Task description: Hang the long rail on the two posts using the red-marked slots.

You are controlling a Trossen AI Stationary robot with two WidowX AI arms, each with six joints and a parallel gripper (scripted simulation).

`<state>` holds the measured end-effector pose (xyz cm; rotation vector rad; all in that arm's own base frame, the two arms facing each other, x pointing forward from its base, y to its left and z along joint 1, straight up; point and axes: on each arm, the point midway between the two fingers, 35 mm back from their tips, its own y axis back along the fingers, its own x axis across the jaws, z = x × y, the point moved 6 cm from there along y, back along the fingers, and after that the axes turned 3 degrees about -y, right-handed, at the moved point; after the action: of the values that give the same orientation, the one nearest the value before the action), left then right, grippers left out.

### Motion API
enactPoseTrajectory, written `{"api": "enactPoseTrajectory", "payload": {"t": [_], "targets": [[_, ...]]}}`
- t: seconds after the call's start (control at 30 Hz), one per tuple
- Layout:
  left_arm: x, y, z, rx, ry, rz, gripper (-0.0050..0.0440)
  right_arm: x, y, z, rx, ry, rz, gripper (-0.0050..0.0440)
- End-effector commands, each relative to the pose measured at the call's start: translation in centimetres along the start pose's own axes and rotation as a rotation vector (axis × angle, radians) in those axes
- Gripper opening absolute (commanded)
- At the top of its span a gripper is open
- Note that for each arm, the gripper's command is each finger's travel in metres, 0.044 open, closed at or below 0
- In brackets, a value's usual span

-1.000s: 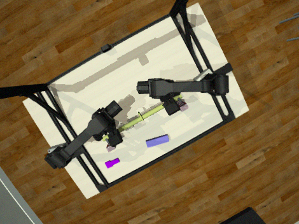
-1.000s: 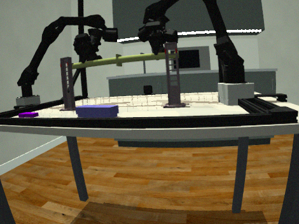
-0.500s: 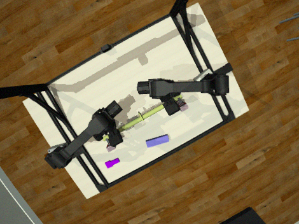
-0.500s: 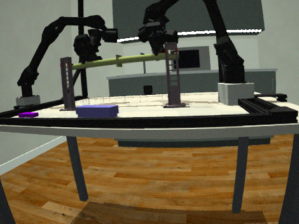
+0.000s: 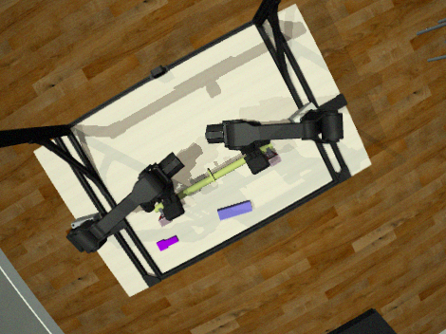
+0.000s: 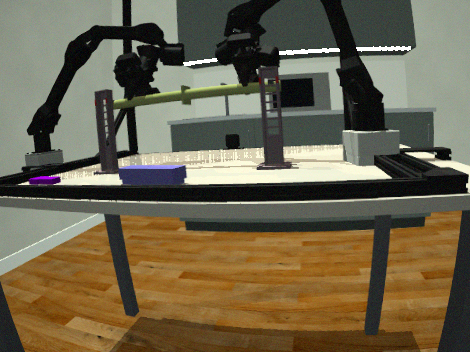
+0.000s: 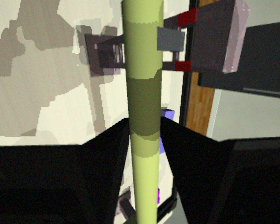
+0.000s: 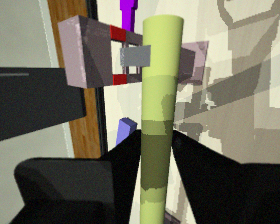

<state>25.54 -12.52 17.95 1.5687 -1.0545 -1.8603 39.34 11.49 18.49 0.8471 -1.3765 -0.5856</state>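
The rail [image 5: 229, 168] [image 6: 210, 92] [image 7: 145, 95] [image 8: 161, 65] is pinched by the left jaws [image 5: 258, 155] [image 6: 247, 83] and right jaws [image 5: 172, 199] [image 6: 134, 95]. From outside, it is seen high above the counter [image 5: 119, 153] [image 6: 320, 177], beside 2 posts' upper parts; that height is flattened from above. Grey hooks [image 7: 171, 39] [image 8: 135, 56] near red marks [image 7: 187, 17] [image 8: 118, 33] are shown by the wrist views; their seating cannot be told.

In the top view, the arms cover the fingertips of the left gripper [image 5: 256, 160] [image 6: 246, 83] [image 7: 145, 125] and right gripper [image 5: 173, 208] [image 6: 131, 96] [image 8: 156, 134], plus stretches of the yellow-green rail [image 5: 229, 168] [image 6: 215, 92] [image 7: 144, 50] [image 8: 162, 50]. The left wrist view's upper edge cuts the rail off. In the exterior view, the hooks' seating in the red-marked slots is too small to tell.
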Motion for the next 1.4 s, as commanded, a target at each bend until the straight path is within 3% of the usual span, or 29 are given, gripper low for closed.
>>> {"api": "enactPoseTrajectory", "payload": {"t": [0.0, 1.37], "targets": [[-0.2, 0.0, 0.0, 0.002, -0.002, -0.010, 0.0000, 0.1, 0.2, 0.1, 0.005, 0.013, 0.007, 0.0000], [-2.0, -1.3, 0.1, 0.004, -0.005, -0.009, 0.0000, 1.9, -1.1, -0.1, 0.002, -0.006, 0.004, 0.0000]]}}
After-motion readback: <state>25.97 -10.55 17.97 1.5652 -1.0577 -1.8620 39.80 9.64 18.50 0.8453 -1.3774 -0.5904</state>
